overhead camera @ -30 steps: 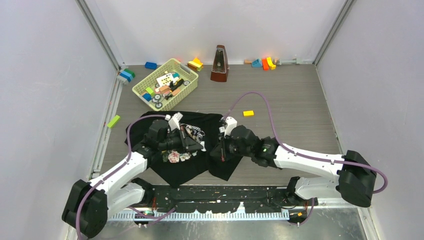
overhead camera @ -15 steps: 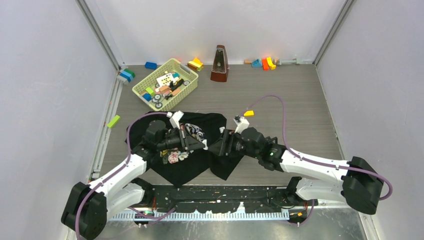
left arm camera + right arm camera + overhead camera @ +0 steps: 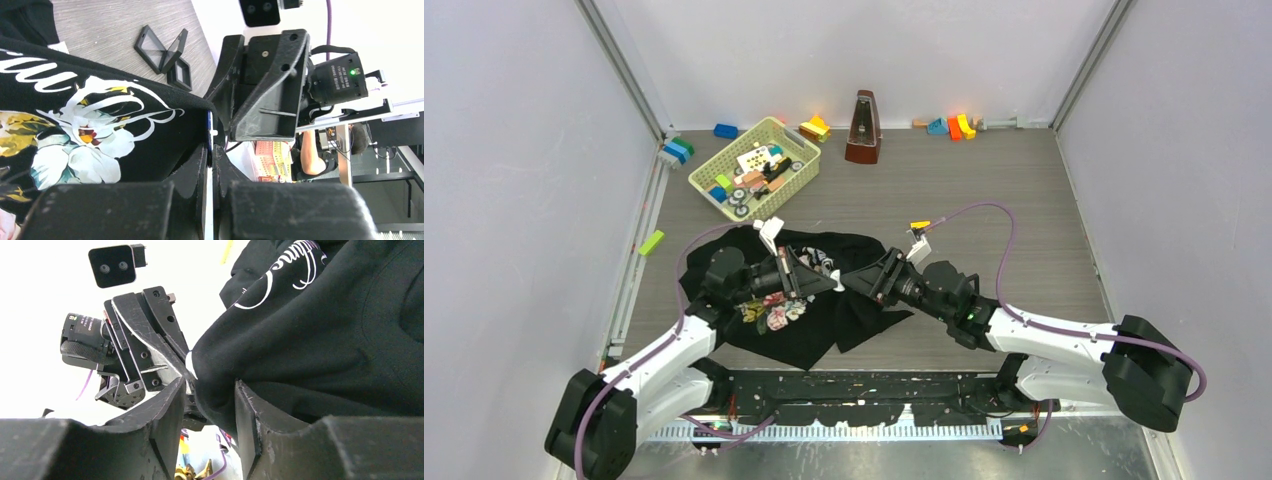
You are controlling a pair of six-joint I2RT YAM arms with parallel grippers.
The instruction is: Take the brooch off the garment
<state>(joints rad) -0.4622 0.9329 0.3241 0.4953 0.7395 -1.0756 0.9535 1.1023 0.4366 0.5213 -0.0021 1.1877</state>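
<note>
The garment (image 3: 799,325), a black floral T-shirt, lies at the near middle of the table, with a fold raised between my two grippers. My left gripper (image 3: 832,283) is shut on the brooch (image 3: 208,131), a thin blue piece at the edge of that fold (image 3: 75,115). Its tips (image 3: 211,150) show pressed together. My right gripper (image 3: 858,280) faces it tip to tip, closing on a fold of the black cloth (image 3: 325,325) that fills the gap between its fingers (image 3: 172,400). The brooch is too small to make out in the top view.
Small black square boxes (image 3: 160,47) lie on the table beyond the shirt. A yellow basket (image 3: 754,168) of small parts stands at the back left. A metronome (image 3: 861,128) and toy blocks (image 3: 954,126) sit along the back wall. An orange block (image 3: 919,224) and a green block (image 3: 651,242) lie loose.
The right gripper has moved up and slightly back, dragging its fold of shirt with it. The left gripper has shifted slightly back. The shirt is now bunched up between them.
</note>
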